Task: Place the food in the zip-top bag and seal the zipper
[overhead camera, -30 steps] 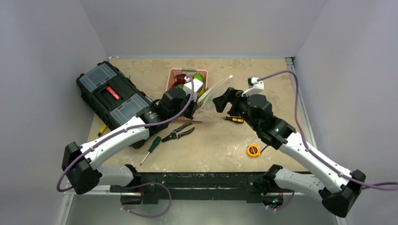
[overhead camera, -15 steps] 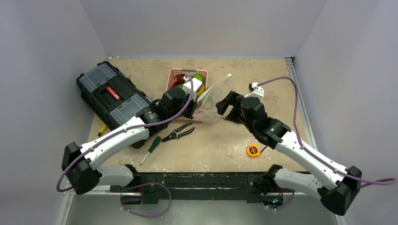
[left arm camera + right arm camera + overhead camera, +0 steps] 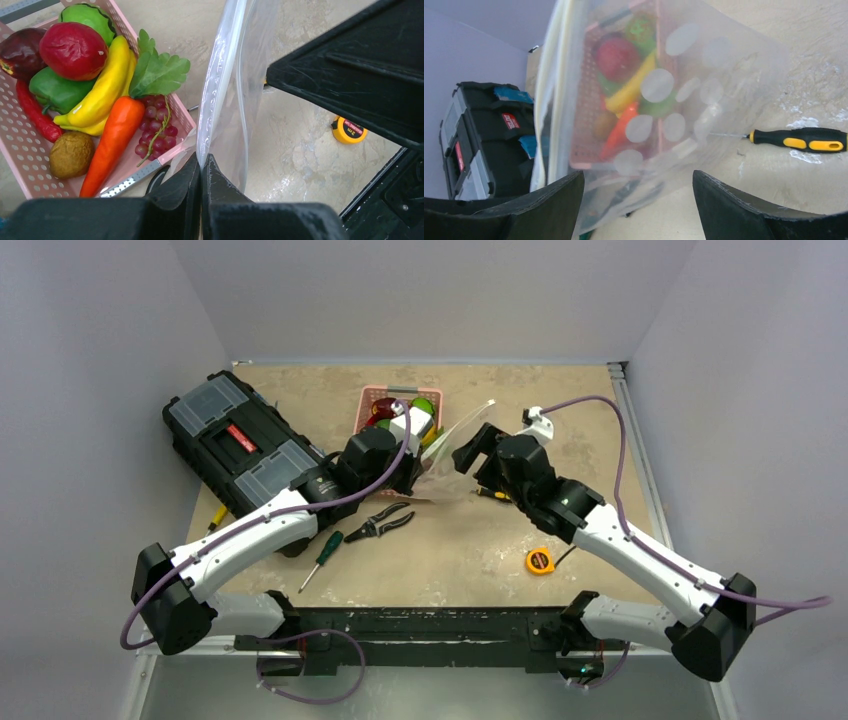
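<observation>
Far left of the pink basket (image 3: pixel 372 397), on the bench (image 3: pixel 480 540): a black toolbox (image 3: pixel 240 445). Nearer than the basket, pliers (image 3: pixel 380 523) and a green screwdriver (image 3: pixel 322 558), no part of this job.

Inside the basket, all the food (image 3: pixel 100 95): banana, carrot, grapes, peppers. None in the bag yet.

Just right of the basket's near corner, the left gripper (image 3: pixel 201 161). Clamps its jaws tight on the pale edge of the zip-top bag (image 3: pixel 227 100) and holds the pouch up on edge off the bench, likely to present the mouth for opening. Running up from that pinch, on the basket side, the zipper (image 3: pixel 214 85). Looks parted, though hard to tell for certain.

Right of the basket, beyond the bag, the right gripper (image 3: pixel 638 187). Jaws spread wide around the dotted film, gripping nothing; probably placed to take the other lip and pull the mouth apart.

Further right, a yellow-handled screwdriver (image 3: pixel 796 140) and a tape measure (image 3: pixel 539 561).
</observation>
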`<action>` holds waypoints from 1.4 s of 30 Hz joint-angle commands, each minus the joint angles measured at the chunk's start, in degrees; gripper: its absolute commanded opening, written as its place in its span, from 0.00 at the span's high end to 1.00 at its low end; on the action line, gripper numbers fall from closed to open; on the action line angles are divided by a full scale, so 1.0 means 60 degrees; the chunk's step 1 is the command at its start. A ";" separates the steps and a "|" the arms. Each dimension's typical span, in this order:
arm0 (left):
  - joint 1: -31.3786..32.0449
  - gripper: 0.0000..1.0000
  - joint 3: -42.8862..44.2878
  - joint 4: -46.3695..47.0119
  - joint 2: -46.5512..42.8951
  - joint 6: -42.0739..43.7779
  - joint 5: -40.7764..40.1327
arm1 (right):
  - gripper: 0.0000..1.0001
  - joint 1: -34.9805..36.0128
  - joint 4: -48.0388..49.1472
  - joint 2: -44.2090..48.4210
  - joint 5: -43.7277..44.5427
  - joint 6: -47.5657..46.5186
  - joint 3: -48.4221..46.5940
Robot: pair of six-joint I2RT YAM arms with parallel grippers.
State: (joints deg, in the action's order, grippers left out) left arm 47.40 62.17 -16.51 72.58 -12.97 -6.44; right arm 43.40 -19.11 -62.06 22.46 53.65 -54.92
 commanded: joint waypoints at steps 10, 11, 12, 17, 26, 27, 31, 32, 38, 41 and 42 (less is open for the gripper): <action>0.0033 1.00 0.0432 0.0188 -0.0031 -0.0431 0.0516 | 0.27 0.1068 -0.0909 -0.1368 0.1832 0.0081 -0.2198; 0.0034 1.00 0.0457 0.0167 -0.0026 -0.0431 0.0507 | 0.28 0.1224 -0.0992 -0.1416 0.2053 0.0082 -0.2251; 0.0030 1.00 0.0473 0.0151 -0.0013 -0.0431 0.0502 | 0.31 0.1383 -0.1133 -0.1483 0.2316 0.0089 -0.2303; 0.0025 1.00 0.0506 0.0109 -0.0024 -0.0416 0.0487 | 0.40 0.2014 -0.1507 -0.1712 0.3137 0.0226 -0.2464; 0.0025 1.00 0.0507 0.0095 -0.0081 -0.0400 0.0514 | 0.43 0.2098 -0.1961 -0.2389 0.4363 0.0051 -0.2937; 0.0025 1.00 0.0507 0.0100 -0.0073 -0.0401 0.0516 | 0.44 0.2098 -0.2143 -0.2474 0.4562 0.0040 -0.3137; 0.0027 1.00 0.0507 0.0093 -0.0072 -0.0415 0.0524 | 0.59 0.2098 -0.2662 -0.2805 0.5182 -0.0186 -0.3645; 0.0026 1.00 0.0507 0.0094 -0.0074 -0.0407 0.0530 | 0.60 0.2098 -0.2786 -0.2863 0.5329 -0.0213 -0.3747; 0.0025 1.00 0.0522 0.0098 -0.0085 -0.0416 0.0557 | 0.61 0.2098 -0.2712 -0.3126 0.5561 -0.0773 -0.4021; 0.0026 1.00 0.0522 0.0095 -0.0106 -0.0429 0.0599 | 0.61 0.2084 -0.2677 -0.3217 0.5813 -0.0820 -0.4011; 0.0025 1.00 0.0522 0.0109 -0.0111 -0.0442 0.0611 | 0.62 0.2091 -0.2632 -0.3248 0.5838 -0.0853 -0.4012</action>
State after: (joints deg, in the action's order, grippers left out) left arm 47.40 62.61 -17.41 72.66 -14.46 -3.53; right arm 55.88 -34.35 -81.14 52.45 50.00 -76.82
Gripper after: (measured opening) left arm 0.008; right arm 0.389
